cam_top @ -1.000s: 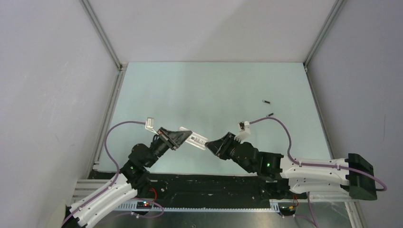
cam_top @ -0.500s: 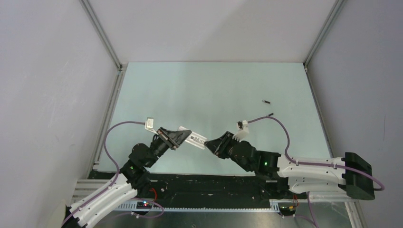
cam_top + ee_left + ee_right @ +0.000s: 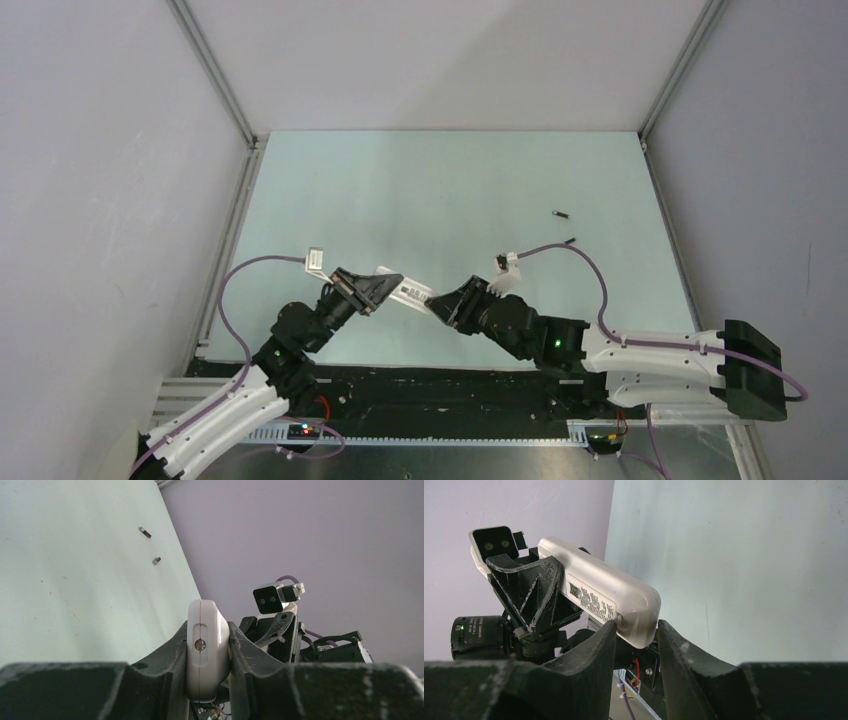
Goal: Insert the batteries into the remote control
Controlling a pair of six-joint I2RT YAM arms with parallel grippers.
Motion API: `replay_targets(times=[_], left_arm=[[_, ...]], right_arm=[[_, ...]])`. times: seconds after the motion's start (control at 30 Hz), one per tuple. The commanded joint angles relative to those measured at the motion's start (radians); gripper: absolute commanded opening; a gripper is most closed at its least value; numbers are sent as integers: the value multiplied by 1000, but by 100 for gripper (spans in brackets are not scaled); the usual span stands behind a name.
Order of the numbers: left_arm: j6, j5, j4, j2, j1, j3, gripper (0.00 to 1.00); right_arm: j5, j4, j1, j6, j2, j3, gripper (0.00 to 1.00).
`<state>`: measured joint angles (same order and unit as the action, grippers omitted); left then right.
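The white remote control (image 3: 412, 293) is held off the table, label side up, its left end clamped in my left gripper (image 3: 384, 285). In the left wrist view both jaws press on the remote (image 3: 207, 630). My right gripper (image 3: 441, 303) is open with its fingers on either side of the remote's free right end (image 3: 639, 612); one finger (image 3: 599, 640) touches it and a small gap shows at the other. Two batteries (image 3: 561, 214) (image 3: 569, 241), tiny and dark, lie on the table at the far right; they also show in the left wrist view (image 3: 145, 532) (image 3: 156, 560).
The pale green table (image 3: 440, 190) is walled in by grey panels with metal frame rails at left and right. Purple cables loop from each wrist. The arm bases and a black rail run along the near edge.
My right gripper has crept left, opening around the remote's free end. My left gripper and the remote have held still. The batteries have not moved.
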<state>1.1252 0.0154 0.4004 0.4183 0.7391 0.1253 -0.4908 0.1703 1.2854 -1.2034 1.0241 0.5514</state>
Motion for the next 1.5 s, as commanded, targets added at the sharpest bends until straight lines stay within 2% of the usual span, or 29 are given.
replay_targets(times=[0.0, 0.27, 0.5, 0.77, 0.87, 0.97, 1.17, 1.27, 1.37, 1.47], left_arm=[[10, -19, 71, -7, 4, 16, 0], [11, -18, 72, -8, 4, 12, 0], [33, -19, 71, -21, 4, 2, 0], [46, 23, 71, -58, 5, -14, 0], [59, 16, 72, -59, 4, -15, 0], [84, 0, 72, -66, 3, -12, 0], [171, -35, 73, -89, 4, 1, 0], [210, -41, 73, -109, 4, 0, 0], [229, -39, 72, -130, 4, 0, 0], [242, -38, 72, -137, 3, 3, 0]], right_arm=[[17, 21, -2, 5, 13, 42, 42], [8, 11, -2, 4, 7, 42, 49], [-37, -29, 13, 13, -26, 41, 48], [-50, -42, 16, 3, -31, 40, 42], [-35, -22, 15, 20, -26, 41, 48], [-2, 54, 15, 108, -26, 40, 63], [89, 249, 13, 248, -42, 1, 74], [131, 373, -1, 258, -51, -57, 73], [160, 513, -20, 233, -52, -106, 67], [181, 559, -39, 205, -41, -130, 60]])
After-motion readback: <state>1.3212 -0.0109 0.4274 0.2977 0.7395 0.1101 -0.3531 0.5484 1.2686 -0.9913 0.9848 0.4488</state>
